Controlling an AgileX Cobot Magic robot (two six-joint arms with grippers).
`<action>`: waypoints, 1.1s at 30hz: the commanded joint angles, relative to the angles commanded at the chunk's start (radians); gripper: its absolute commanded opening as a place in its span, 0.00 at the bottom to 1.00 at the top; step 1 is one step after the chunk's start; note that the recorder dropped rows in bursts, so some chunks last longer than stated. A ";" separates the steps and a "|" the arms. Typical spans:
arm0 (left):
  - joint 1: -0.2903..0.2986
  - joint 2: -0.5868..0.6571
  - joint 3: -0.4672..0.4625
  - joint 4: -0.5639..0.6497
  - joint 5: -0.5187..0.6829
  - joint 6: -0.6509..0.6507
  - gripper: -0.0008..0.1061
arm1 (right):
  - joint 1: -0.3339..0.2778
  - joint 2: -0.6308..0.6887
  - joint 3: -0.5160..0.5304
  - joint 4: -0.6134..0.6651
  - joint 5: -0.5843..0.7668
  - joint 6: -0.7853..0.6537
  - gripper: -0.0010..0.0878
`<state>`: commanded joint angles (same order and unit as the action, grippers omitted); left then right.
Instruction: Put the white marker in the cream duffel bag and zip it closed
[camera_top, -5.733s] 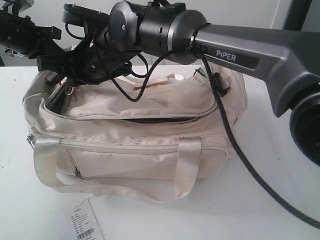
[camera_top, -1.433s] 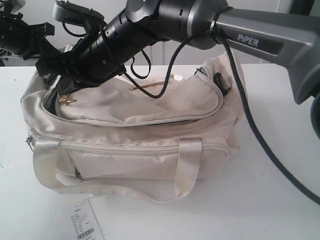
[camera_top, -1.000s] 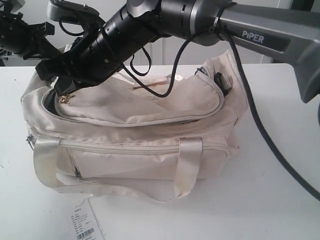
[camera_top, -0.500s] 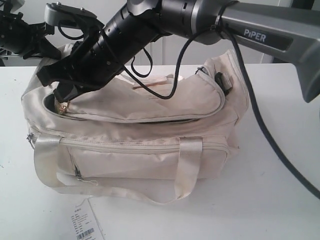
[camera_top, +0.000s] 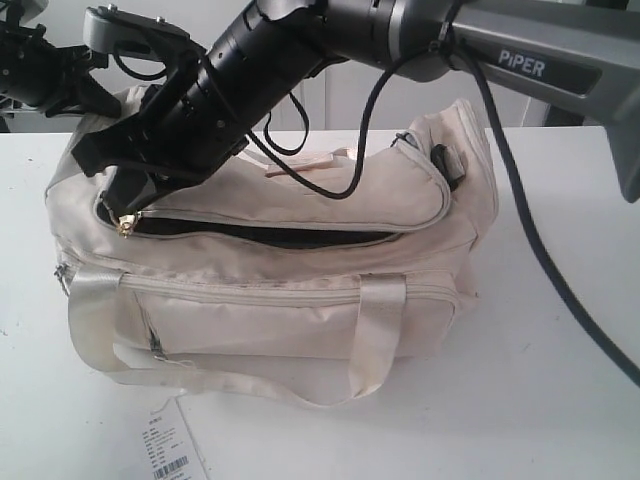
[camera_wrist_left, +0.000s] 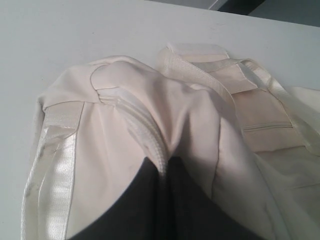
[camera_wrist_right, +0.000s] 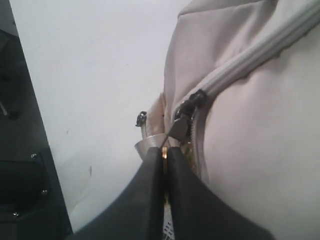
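The cream duffel bag (camera_top: 300, 310) lies on the white table, its main zipper gaping along the top with dark lining (camera_top: 270, 236) showing. My right gripper (camera_top: 127, 207) reaches across to the bag's left end. It is shut on the zipper pull (camera_wrist_right: 176, 131), with the gold charm (camera_top: 123, 228) hanging just below. My left gripper (camera_wrist_left: 162, 172) is shut on a fold of the bag's end fabric (camera_wrist_left: 125, 110) with zipper tape in it; in the exterior view the left gripper (camera_top: 72, 92) sits at the bag's upper left corner. The white marker is out of view.
A white paper barcode tag (camera_top: 170, 445) lies on the table in front of the bag. The right arm (camera_top: 420, 40) and its cable (camera_top: 540, 260) span over the bag. Strap handles (camera_top: 380, 330) hang down the front. White table (camera_top: 560, 400) extends to the right.
My right gripper has moved down and to the left around the bag's end with the zipper pull. The dark gap under the top flap now shows wider. The left gripper held still.
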<state>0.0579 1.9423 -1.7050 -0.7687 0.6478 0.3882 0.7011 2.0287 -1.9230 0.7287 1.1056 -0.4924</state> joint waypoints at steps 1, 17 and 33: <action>0.000 0.000 0.000 0.000 0.000 0.000 0.01 | -0.002 0.000 0.000 0.000 0.005 0.000 0.01; 0.024 -0.034 -0.004 0.039 0.035 0.000 0.68 | -0.005 0.000 0.000 -0.006 -0.015 0.000 0.01; 0.109 -0.446 0.304 0.078 0.222 -0.008 0.52 | -0.005 0.000 0.000 -0.008 -0.023 0.000 0.01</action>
<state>0.1670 1.4965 -1.4007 -0.6908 0.8701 0.3798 0.6965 2.0287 -1.9230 0.7210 1.0826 -0.4924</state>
